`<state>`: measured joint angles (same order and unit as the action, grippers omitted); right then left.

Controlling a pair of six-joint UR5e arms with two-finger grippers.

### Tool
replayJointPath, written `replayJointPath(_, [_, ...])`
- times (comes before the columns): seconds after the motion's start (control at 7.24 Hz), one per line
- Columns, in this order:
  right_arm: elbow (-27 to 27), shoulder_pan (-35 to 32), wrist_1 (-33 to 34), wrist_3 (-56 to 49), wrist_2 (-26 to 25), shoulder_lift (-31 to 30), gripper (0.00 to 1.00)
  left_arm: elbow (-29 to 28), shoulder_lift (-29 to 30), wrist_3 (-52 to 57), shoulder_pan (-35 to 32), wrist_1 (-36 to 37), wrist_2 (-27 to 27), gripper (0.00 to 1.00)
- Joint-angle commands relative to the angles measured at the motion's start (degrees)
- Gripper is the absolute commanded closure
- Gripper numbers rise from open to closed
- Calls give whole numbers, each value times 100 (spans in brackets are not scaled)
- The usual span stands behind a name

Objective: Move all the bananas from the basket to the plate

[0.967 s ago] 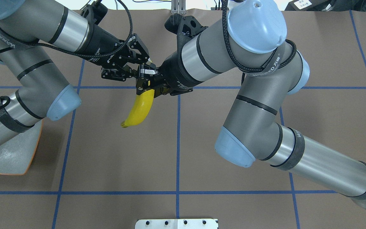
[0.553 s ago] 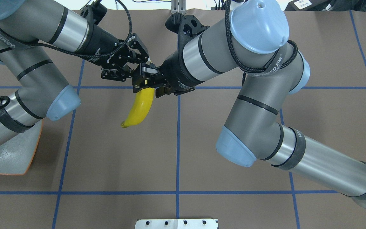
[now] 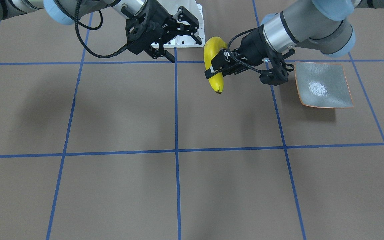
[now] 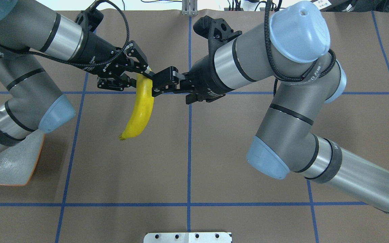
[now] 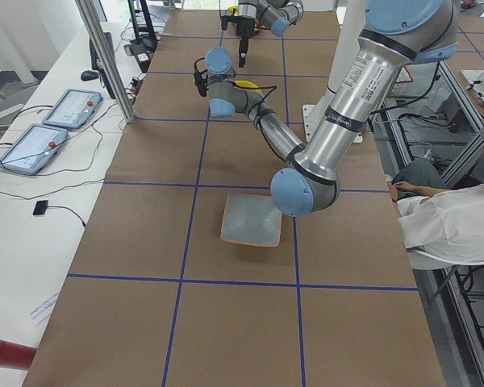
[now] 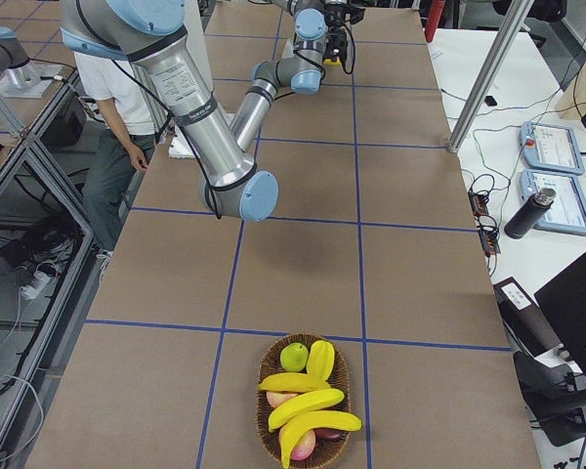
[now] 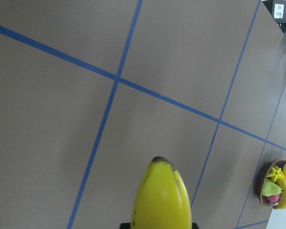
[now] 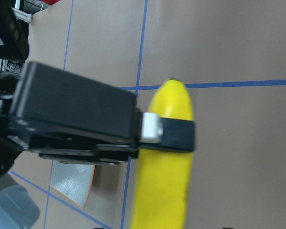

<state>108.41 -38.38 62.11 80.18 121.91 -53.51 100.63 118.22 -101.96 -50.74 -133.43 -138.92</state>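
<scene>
Evidently the hand-over was at its close, with the banana (image 3: 213,63) in the charge of the left gripper (image 3: 214,68). Its jaws were clamped across the fruit's upper part, one black finger lying flat over the yellow skin in the right wrist view. The banana hung above the brown table (image 3: 178,186), tip downward, touching nothing else.

The right gripper (image 4: 156,84) stood just beside the fruit with its jaws spread wide and nothing between them; the front-facing view showed a gap between its fingers and the skin.

The plate (image 3: 323,85) lay bare on the robot's left, near the left wrist but not beneath the banana. By my reckoning, the next move fell to the left arm: swing the fruit over the plate, lower it until it rested flat, then let go. The long curve might overhang the upturned rim if set down crooked.

Several bananas (image 6: 308,405) lay in the basket (image 6: 264,376) at the far right end, among other fruit, so the task was far from done.
</scene>
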Motion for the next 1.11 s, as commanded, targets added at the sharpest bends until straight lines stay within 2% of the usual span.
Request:
replayJointPath(0.0, [101,-195,-41,24,-44,-482,0,132,-805,516,-478,10,-3,100])
replayJointPath(0.28, [58,-266,-15,16,-202,-713,0,282,-2043,1298,-918,18,49,100])
replayJointPath(0.55, [31,-310,3,24,-238,-854,0,221,-2600,1738,-1174,45,328,100])
replayJointPath(0.97, [-117,-293,-41,24,-430,-986,0,203,-3233,3528,-1079,481,899,100])
